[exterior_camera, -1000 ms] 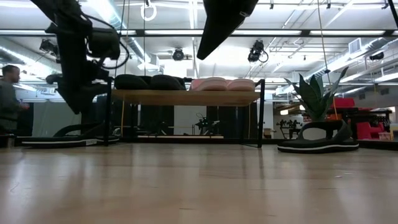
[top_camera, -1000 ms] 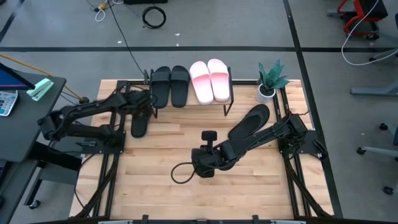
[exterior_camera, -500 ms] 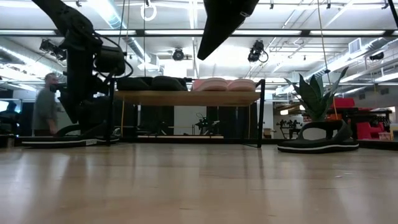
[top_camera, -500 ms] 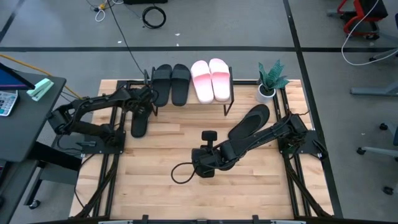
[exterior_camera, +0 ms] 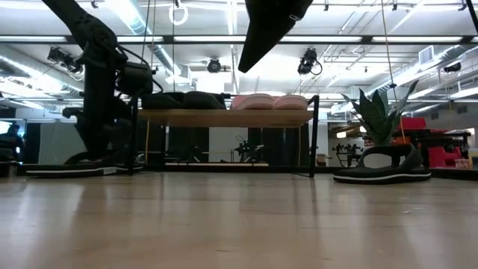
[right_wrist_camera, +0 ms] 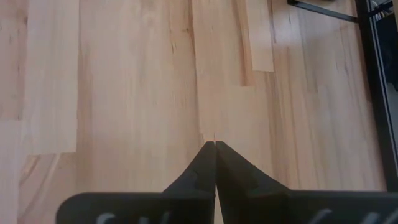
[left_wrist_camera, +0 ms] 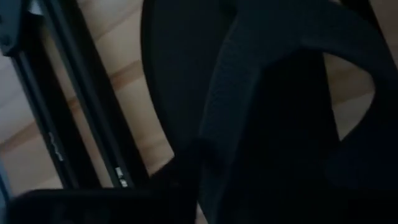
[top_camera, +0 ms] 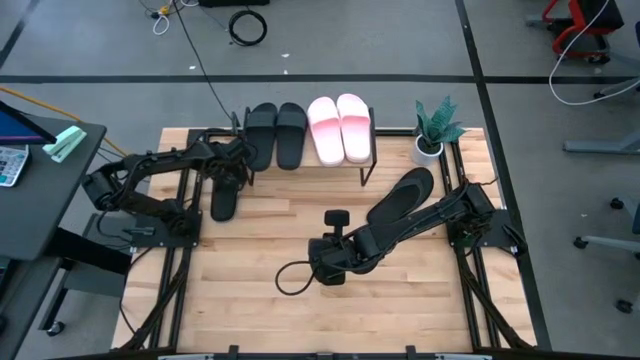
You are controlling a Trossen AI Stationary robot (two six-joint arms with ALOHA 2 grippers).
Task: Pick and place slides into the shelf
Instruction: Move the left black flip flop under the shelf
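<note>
High view, shelf (top_camera: 366,160) at 12 o'clock of worktop (top_camera: 260,250) carrying two black slides (top_camera: 275,135) and two pink slides (top_camera: 338,127), left claw (top_camera: 232,172) over a black slide (top_camera: 223,200) at 9 o'clock, finger state cannot be told, right claw (top_camera: 333,217) at centre pressed together, another black slide (top_camera: 400,198) at 3 o'clock.

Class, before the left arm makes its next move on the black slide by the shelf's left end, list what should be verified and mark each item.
1. Left gripper is over the near black slide: ok.
2. Secure hold on that slide: cannot tell.
3. Free room on the shelf top: not ok, two black slides and two pink slides fill it.
4. Right gripper out of the way: ok, shut over bare tabletop.
5. Other black slide placed: not ok, it lies on the table.
</note>
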